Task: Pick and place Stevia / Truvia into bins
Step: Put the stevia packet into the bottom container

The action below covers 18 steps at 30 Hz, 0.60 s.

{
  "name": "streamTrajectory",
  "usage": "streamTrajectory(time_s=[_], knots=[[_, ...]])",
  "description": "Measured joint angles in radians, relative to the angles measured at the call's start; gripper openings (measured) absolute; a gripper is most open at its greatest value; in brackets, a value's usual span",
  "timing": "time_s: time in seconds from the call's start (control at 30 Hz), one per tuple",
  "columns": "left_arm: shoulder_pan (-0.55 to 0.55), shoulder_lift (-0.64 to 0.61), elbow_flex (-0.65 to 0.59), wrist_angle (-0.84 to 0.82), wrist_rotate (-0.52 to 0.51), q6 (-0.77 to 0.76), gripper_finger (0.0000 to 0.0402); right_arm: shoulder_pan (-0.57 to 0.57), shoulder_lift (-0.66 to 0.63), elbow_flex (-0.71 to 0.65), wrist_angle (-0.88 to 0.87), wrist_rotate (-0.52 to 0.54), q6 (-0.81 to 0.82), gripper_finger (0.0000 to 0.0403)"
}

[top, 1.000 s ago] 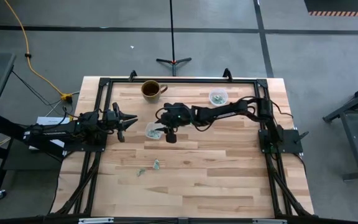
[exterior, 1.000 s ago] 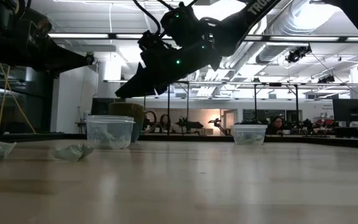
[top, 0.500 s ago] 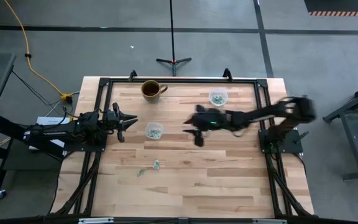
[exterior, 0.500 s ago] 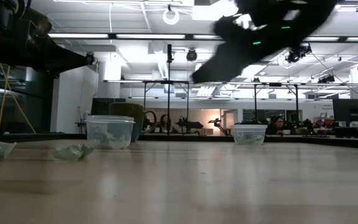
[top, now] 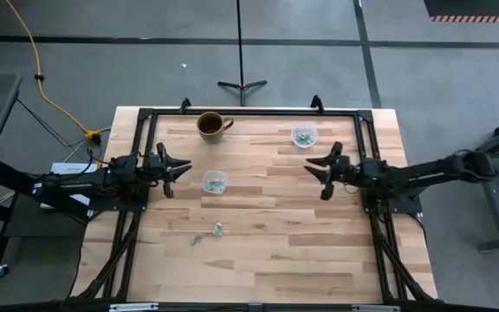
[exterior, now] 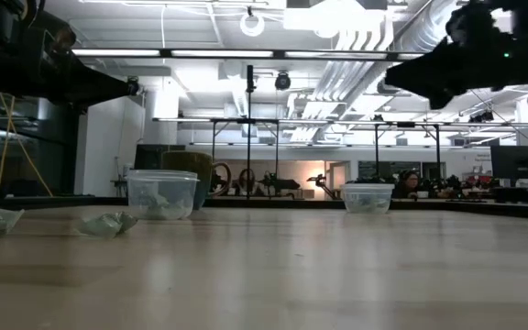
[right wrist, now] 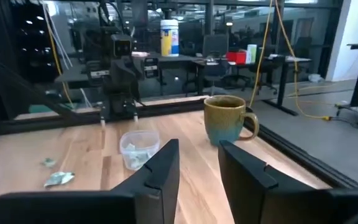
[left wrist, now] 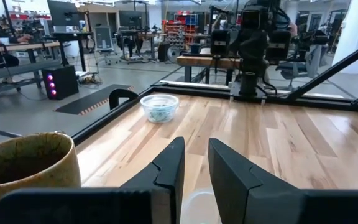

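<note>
Pale wooden planks make up the table (top: 258, 251), framed by a dark rail, with grey workshop floor around it. Two loose Stevia sachets (top: 218, 229) lie low on the boards, at about seven o'clock from table centre, one just beside the other; the low view shows them crumpled at its left edge (exterior: 106, 223). The near cup (top: 214, 182), at about ten o'clock from centre, already holds several packets, and the far cup (top: 303, 135) at about one o'clock holds more.

Judging by this layout, the step in hand is a reset between picks: both bins are loaded and two sachets are left. The next move calls for one arm to reach down toward seven o'clock and pinch a thin, flat packet off the wood.

The right gripper (top: 325, 172) hangs empty at three o'clock, fingers apart. The left gripper (top: 177, 170) waits at nine o'clock, just beside the near cup, fingers also apart and empty.

The right wrist view shows the brown mug (right wrist: 227, 119) side-on with its handle; from above, its dark contents show. The low view shows the right arm well above the boards.
</note>
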Motion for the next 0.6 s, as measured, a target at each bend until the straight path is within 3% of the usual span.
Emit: streamTrajectory(time_s=[0.23, 0.4, 0.5, 0.6], knots=[[0.0, 0.0, 0.0, 0.001, -0.004, 0.017, 0.0106, 0.024, -0.336, -0.018, -0.289, -0.006, -0.029, 0.0102], [0.0, 0.0, 0.0, 0.009, -0.003, 0.021, 0.011, 0.049, -0.488, -0.017, -0.396, -0.005, -0.04, 0.0103], [0.0, 0.008, 0.0, 0.014, 0.011, 0.065, 0.0136, 0.051, -0.524, -0.018, -0.464, -0.005, -0.037, 0.0103], [0.0, 0.031, 0.0, 0.102, 0.113, 0.097, 0.0186, 0.051, -0.531, -0.018, -0.484, 0.0, -0.036, 0.0103]])
